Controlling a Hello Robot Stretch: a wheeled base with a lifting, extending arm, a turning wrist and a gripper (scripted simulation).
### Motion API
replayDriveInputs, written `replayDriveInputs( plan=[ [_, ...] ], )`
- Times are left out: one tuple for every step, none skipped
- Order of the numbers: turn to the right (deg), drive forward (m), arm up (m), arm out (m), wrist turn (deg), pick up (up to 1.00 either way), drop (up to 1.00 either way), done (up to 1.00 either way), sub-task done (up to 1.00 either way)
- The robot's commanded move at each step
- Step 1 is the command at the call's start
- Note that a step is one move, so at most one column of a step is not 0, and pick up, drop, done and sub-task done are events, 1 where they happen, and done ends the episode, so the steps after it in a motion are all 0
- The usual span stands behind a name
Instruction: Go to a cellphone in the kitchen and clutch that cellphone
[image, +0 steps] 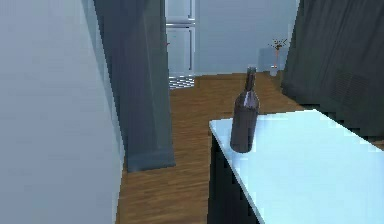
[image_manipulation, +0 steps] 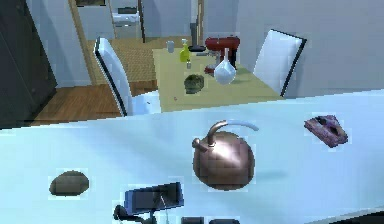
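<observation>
A dark flat cellphone with a bluish face lies on the pale countertop near the arm side view's bottom edge, left of the middle. The gripper's dark body and thin fingers poke up from the bottom edge just beside the phone's left end. I cannot tell whether they touch the phone. With the phone lying on the counter right at the gripper, I cannot tell whether it holds anything.
On the counter stand a copper kettle, a brown rounded lump and a reddish thing. Beyond are a yellow dining table with a vase and two white chairs. Ahead, a dark bottle stands on the counter beside a grey wall.
</observation>
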Motion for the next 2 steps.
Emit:
replayDriveInputs(
  plan=[
    [0.0,0.0,0.1,0.0,0.0,0.0,0.0,0.0,0.0],
    [0.0,0.0,0.0,0.0,0.0,0.0,0.0,1.0,0.0]
  ],
)
